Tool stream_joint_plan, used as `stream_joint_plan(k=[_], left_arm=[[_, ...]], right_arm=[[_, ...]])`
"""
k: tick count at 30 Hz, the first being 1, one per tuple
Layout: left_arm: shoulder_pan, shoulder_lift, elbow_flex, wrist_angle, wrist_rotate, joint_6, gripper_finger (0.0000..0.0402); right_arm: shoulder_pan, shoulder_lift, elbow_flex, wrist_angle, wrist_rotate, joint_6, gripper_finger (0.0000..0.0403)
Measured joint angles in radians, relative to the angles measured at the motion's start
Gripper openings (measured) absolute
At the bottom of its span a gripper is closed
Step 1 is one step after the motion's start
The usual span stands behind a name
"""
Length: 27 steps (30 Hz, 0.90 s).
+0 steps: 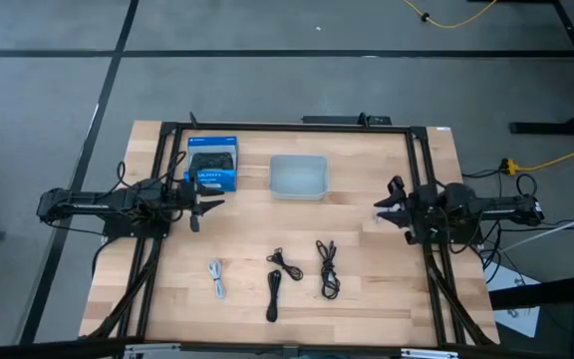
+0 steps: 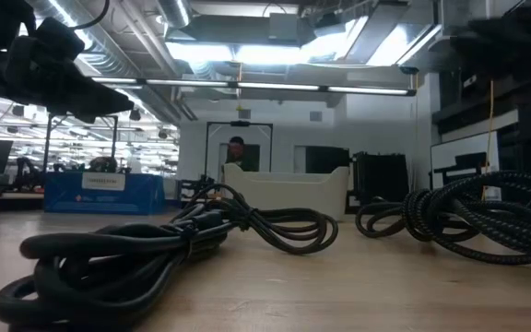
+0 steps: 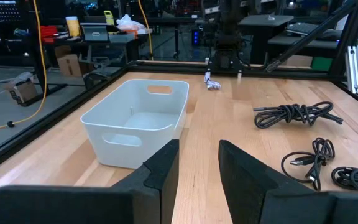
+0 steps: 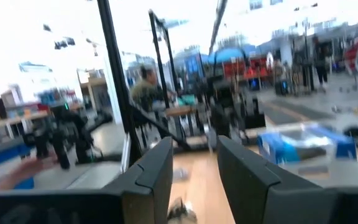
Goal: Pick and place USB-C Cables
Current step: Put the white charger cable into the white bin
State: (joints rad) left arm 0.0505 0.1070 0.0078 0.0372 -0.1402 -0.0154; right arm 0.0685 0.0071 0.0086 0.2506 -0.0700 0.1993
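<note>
High view: five thin coiled USB-C Cables (image 1: 272, 279), three black, two pale, lie on the pale wood-grain surface (image 1: 367, 289). Left pincer (image 1: 207, 204) and right pincer (image 1: 385, 212) hover apart, slightly parted, empty.

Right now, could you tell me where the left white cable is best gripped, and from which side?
Probably from straight above, across the middle of the white cable: it lies flat as a narrow bundle, apart from the black ones. The left gripper is nearer.

Overhead and table-level cameras share the white bin (image 1: 298, 177), which the left wrist faces closely.
</note>
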Motion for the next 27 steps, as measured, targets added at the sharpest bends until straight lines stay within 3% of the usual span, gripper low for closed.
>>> stream_joint_plan(k=[8,14,20,23,27], left_arm=[[0.000,0.000,0.000,0.000,0.000,0.000,0.0106],[0.000,0.000,0.000,0.010,-0.011,-0.004,0.0106],[0.000,0.000,0.000,0.066,0.038,-0.213,0.0106],[0.000,0.000,0.000,0.128,-0.023,-0.246,0.0106],[0.001,0.012,0.000,0.331,-0.113,-0.437,0.0106]], right_arm=[[0.000,0.000,0.000,0.098,0.001,-0.030,0.0129],[0.000,0.000,0.000,0.100,0.109,0.010,0.0129],[0.000,0.000,0.000,0.098,0.130,0.036,0.0129],[0.000,0.000,0.000,0.098,0.130,0.031,0.0129],[0.000,0.000,0.000,0.097,0.130,0.030,0.0129]])
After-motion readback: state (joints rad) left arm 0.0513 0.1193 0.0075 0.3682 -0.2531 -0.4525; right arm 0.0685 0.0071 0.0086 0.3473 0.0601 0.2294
